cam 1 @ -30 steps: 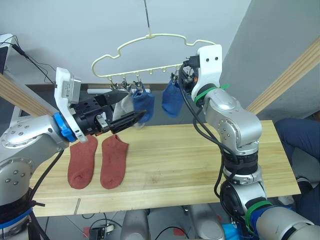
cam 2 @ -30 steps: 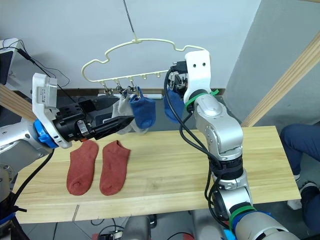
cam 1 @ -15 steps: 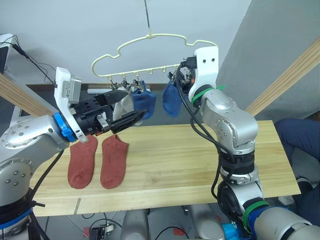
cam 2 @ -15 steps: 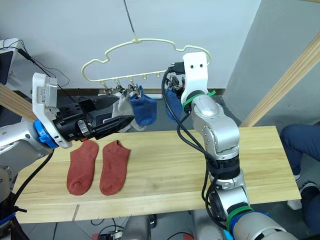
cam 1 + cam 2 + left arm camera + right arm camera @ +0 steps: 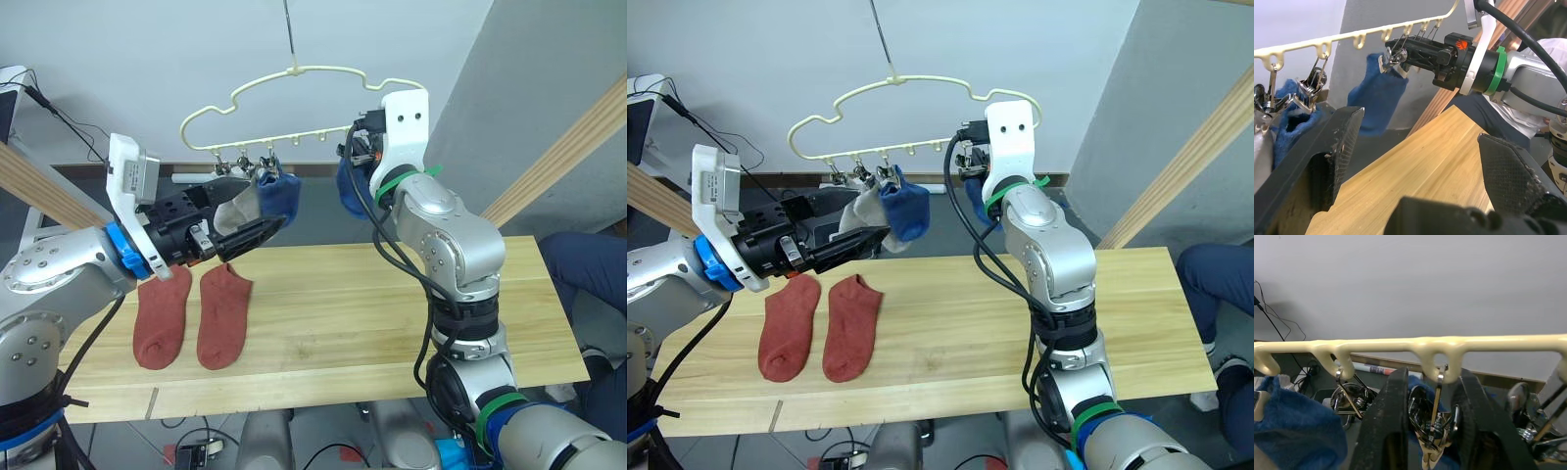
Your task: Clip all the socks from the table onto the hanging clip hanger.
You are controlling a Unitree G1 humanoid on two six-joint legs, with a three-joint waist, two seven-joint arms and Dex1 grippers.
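Gripper jaws on the right gripper (image 5: 1430, 431) are clamped on a clip (image 5: 1434, 423) and blue sock (image 5: 348, 191) at upper centre. Left gripper (image 5: 1420, 161) jaws are held apart beside the hanger (image 5: 294, 108). Two limp, light red socks (image 5: 191, 313) are left on the counter (image 5: 392, 304) at lower left, best pinched at the cuff.

From the head we are looking forward and down through two eyes set side by side, both taking in the worktop (image 5: 323, 313), the hanger (image 5: 304, 108) and both arms from a middling distance. From the left wrist we are looking along that claw across the worktop toward the hanger's clip rail and the other arm. From the right wrist we are looking up close at the same rail against the wall.
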